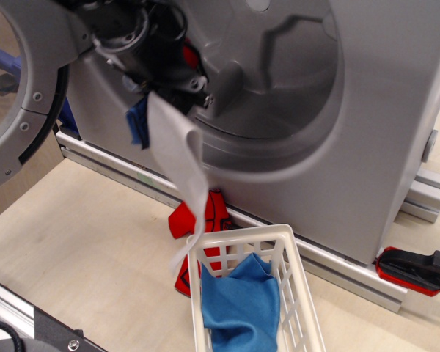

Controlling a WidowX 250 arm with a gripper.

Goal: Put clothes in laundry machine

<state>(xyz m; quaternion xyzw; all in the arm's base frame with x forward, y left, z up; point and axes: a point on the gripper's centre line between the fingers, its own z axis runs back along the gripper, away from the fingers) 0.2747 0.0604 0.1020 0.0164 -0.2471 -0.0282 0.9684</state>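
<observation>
My gripper is at the left rim of the laundry machine's round drum opening. It is shut on a pale grey-white cloth that hangs down long, with a bit of blue cloth beside it. Another blue cloth lies in the white slatted basket below. A red cloth with black lines lies on the table between basket and machine. The fingertips are hidden by the cloth.
The machine's round door stands open at the left. A red and black clamp sits at the machine's right foot. An aluminium rail runs along its base. A metal frame edge is at bottom left.
</observation>
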